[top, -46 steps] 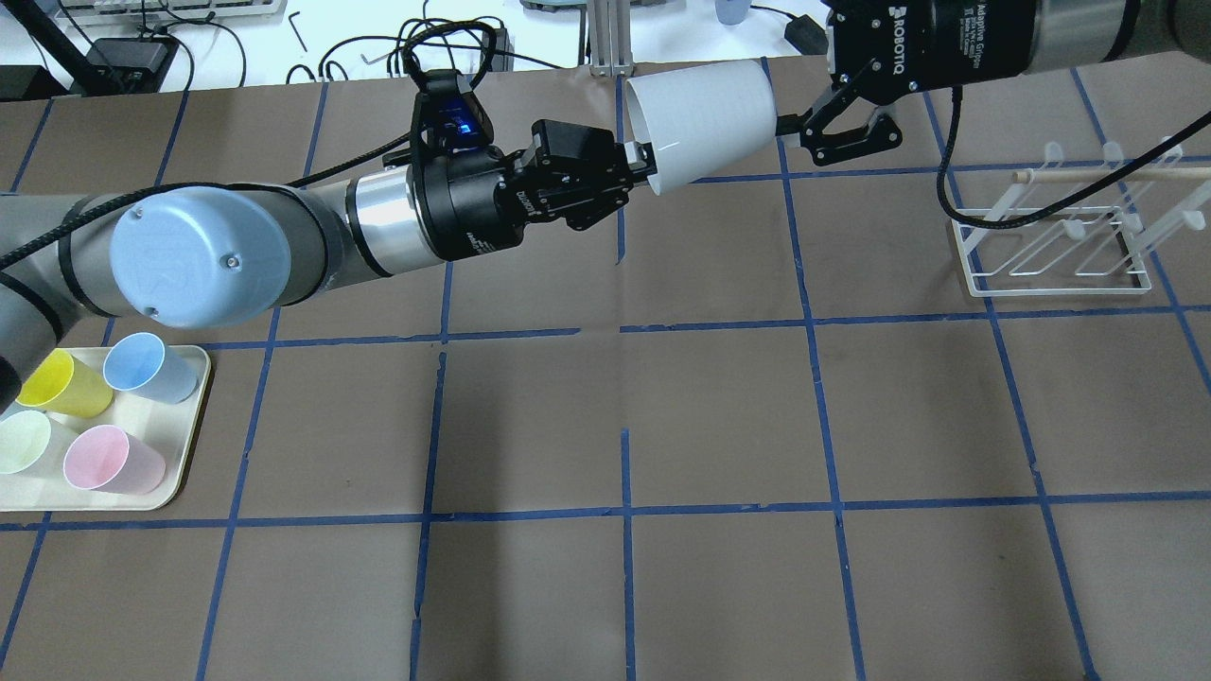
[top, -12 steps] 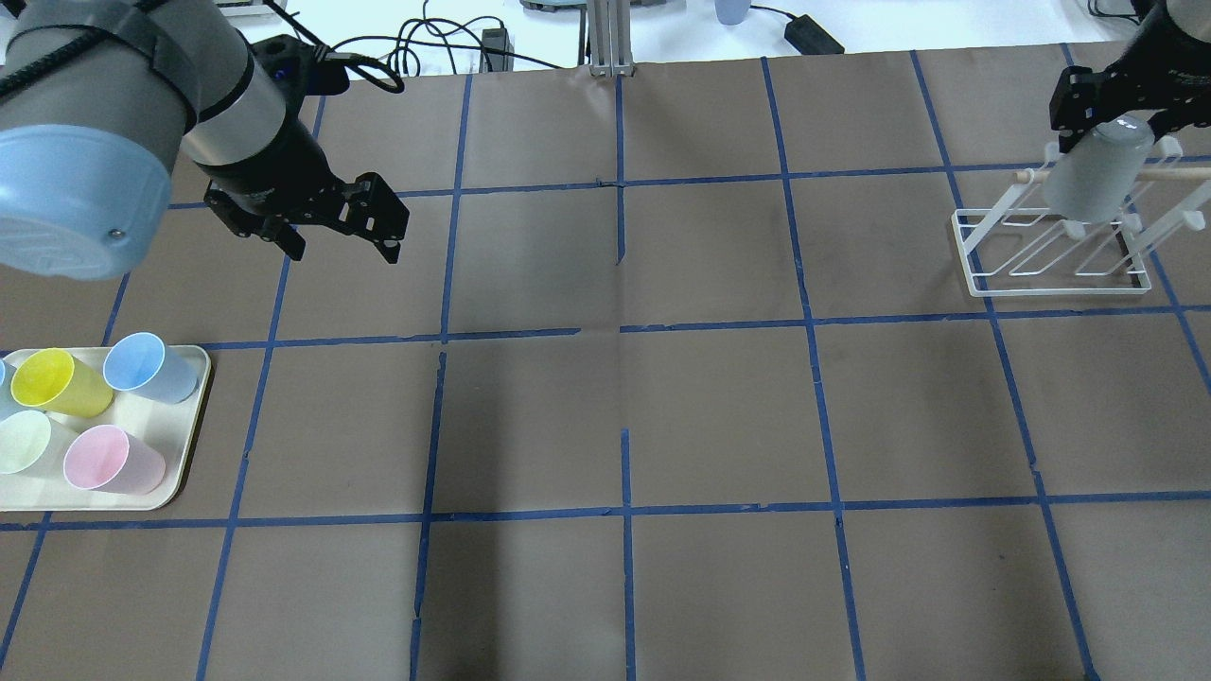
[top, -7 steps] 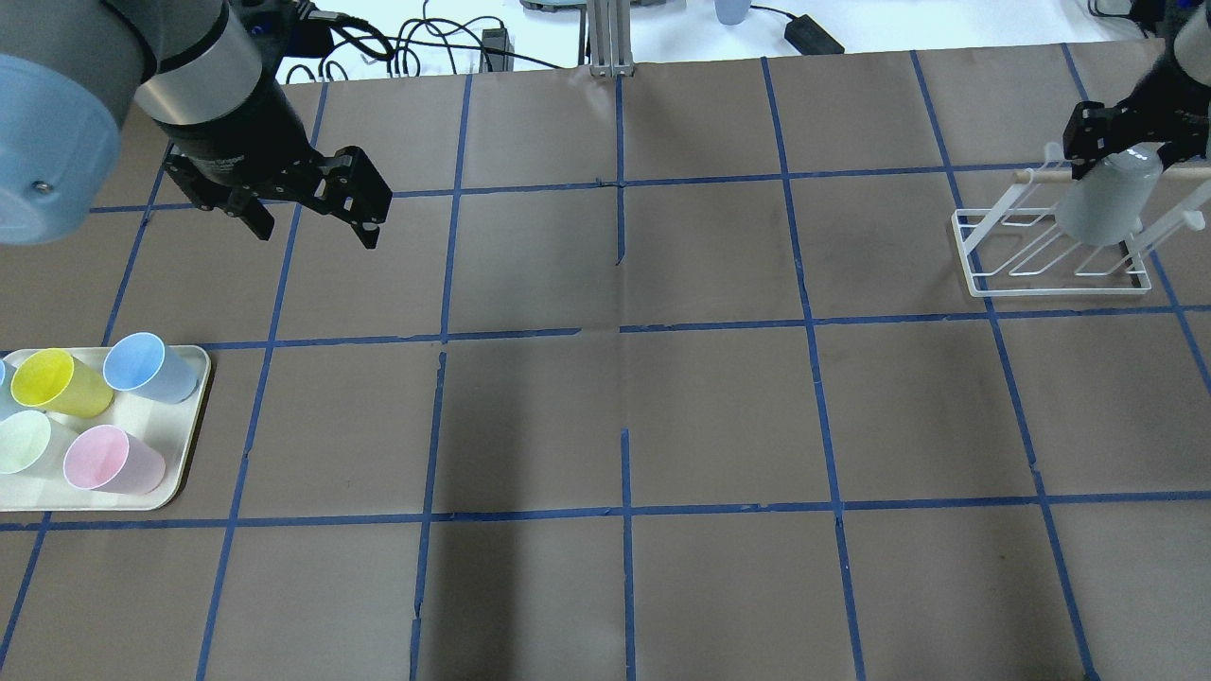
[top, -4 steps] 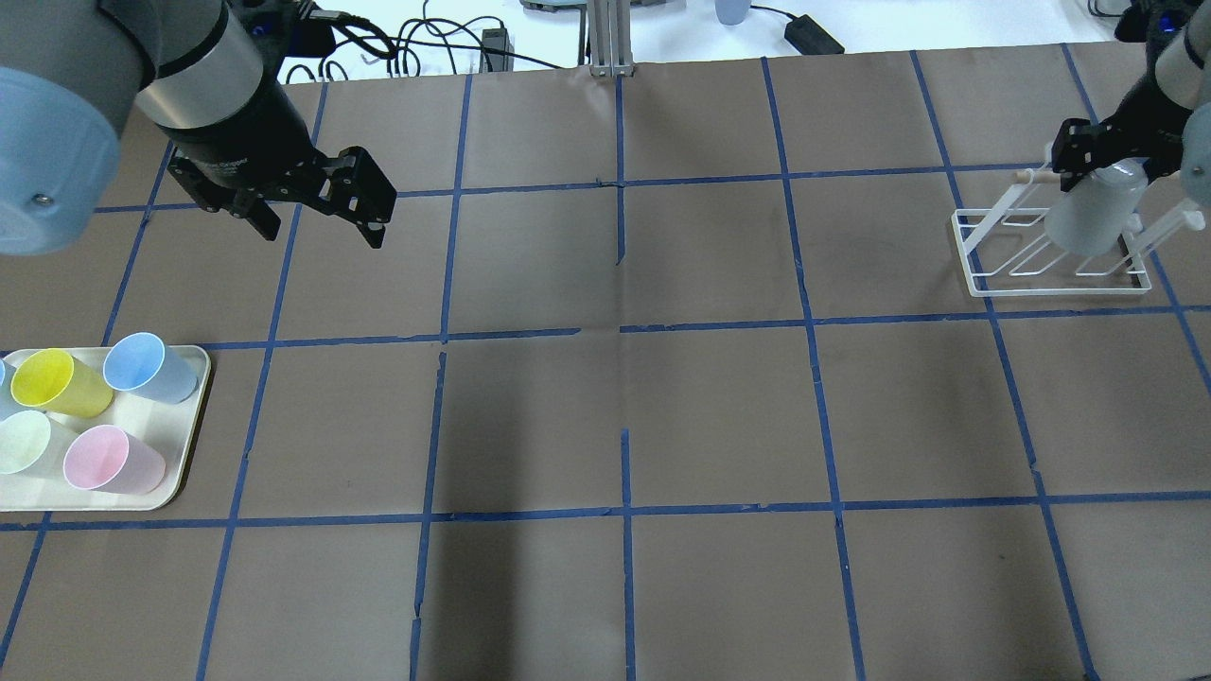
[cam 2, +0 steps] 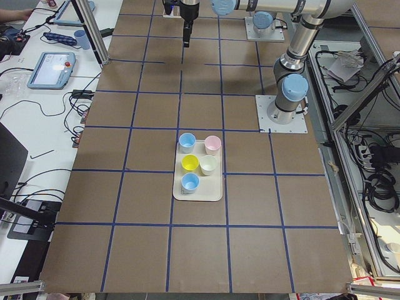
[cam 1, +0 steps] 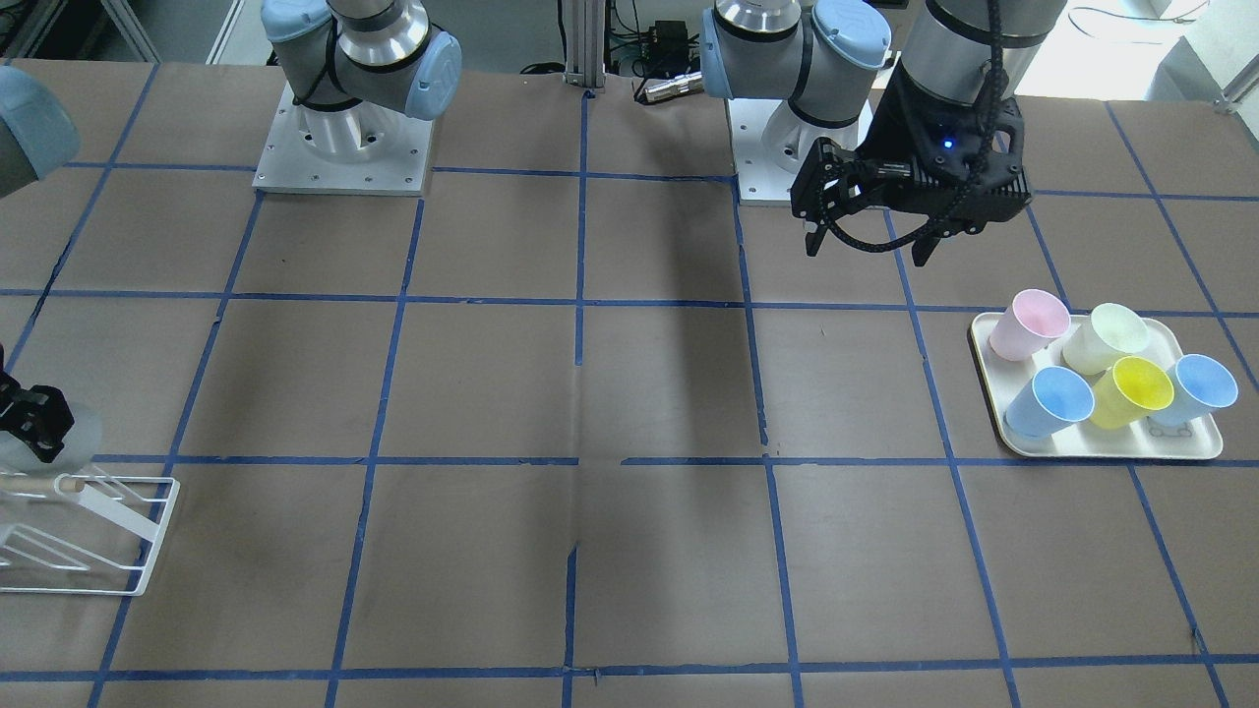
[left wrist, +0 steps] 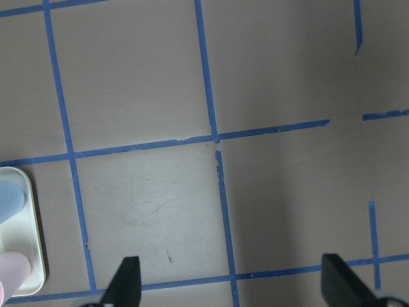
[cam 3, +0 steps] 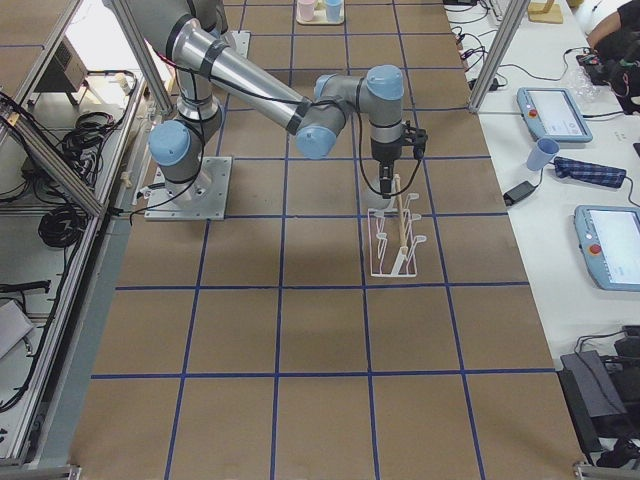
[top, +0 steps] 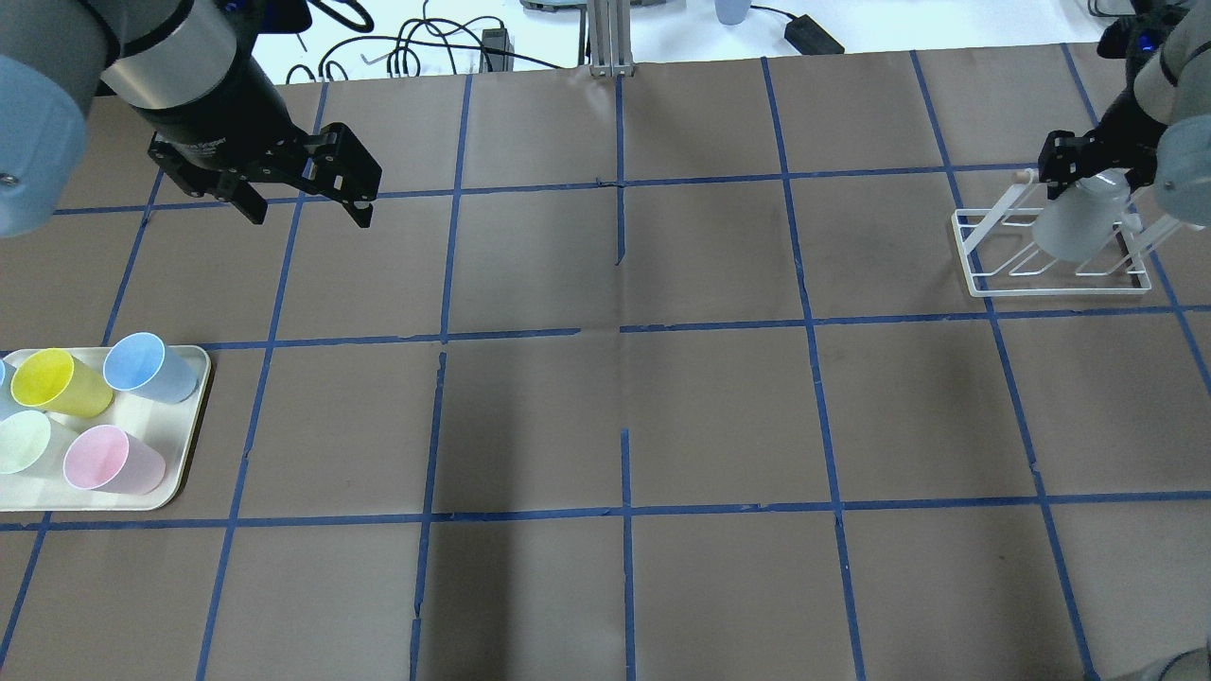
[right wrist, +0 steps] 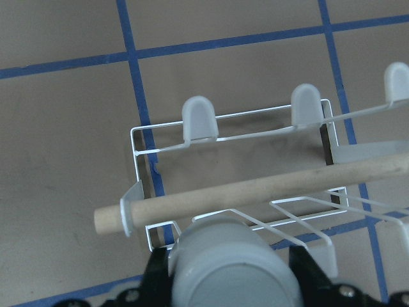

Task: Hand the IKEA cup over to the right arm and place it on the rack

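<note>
The grey IKEA cup (top: 1074,222) hangs upside down over the white wire rack (top: 984,270) at the table's far right, its lower part among the prongs. My right gripper (top: 1088,173) is shut on the cup's base from above. In the right wrist view the cup (right wrist: 233,256) sits between the black fingers (right wrist: 160,275), just in front of the rack's wooden dowel (right wrist: 255,188). My left gripper (top: 310,213) is open and empty above the table at the far left; its fingertips (left wrist: 124,281) show wide apart in the left wrist view.
A cream tray (top: 184,426) at the left edge holds several coloured cups: yellow (top: 61,383), light blue (top: 147,364), pink (top: 109,459) and pale green (top: 24,445). Brown paper with blue tape lines covers the table. Cables lie along the far edge.
The cup passed from my left gripper to my right one. My right gripper has since lowered it into the rack, shifting far to the right. My left arm has drawn back to the far left.
</note>
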`<state>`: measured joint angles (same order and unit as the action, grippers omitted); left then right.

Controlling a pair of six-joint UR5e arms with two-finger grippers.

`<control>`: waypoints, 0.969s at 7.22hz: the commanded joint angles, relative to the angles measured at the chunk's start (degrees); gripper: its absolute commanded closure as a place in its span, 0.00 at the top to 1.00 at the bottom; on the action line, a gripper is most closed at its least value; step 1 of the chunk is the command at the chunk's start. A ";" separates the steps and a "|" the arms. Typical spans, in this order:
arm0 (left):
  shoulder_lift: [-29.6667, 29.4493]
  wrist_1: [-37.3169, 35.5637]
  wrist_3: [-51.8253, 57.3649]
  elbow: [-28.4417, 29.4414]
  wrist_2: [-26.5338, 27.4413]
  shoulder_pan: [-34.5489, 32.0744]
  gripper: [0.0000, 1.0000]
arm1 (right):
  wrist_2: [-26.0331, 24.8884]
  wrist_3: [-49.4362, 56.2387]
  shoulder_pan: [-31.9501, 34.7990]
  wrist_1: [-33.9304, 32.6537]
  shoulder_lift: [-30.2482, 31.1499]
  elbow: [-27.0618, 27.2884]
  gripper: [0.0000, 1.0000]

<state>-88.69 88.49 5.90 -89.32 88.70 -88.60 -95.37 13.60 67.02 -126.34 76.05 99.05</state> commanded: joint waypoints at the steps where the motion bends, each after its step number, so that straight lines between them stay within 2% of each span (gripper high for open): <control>1: 0.36 3.42 -0.01 0.29 -1.16 2.72 1.00 | 0.01 -0.16 0.04 -0.49 -0.20 -0.52 1.00; 4: -0.34 7.05 0.34 2.49 -0.37 2.47 1.00 | -0.17 0.10 0.31 2.22 1.29 -2.80 1.00; 6: 0.09 6.96 0.70 1.96 -0.46 2.47 1.00 | -0.08 0.02 0.48 13.09 4.70 -7.36 1.00; 7: 0.10 6.87 0.78 1.87 -0.46 2.47 1.00 | 1.66 -0.15 0.57 20.62 7.24 -9.91 1.00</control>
<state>-88.71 95.43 6.56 -87.24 88.25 -86.12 -95.06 13.58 67.46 -113.86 80.55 92.20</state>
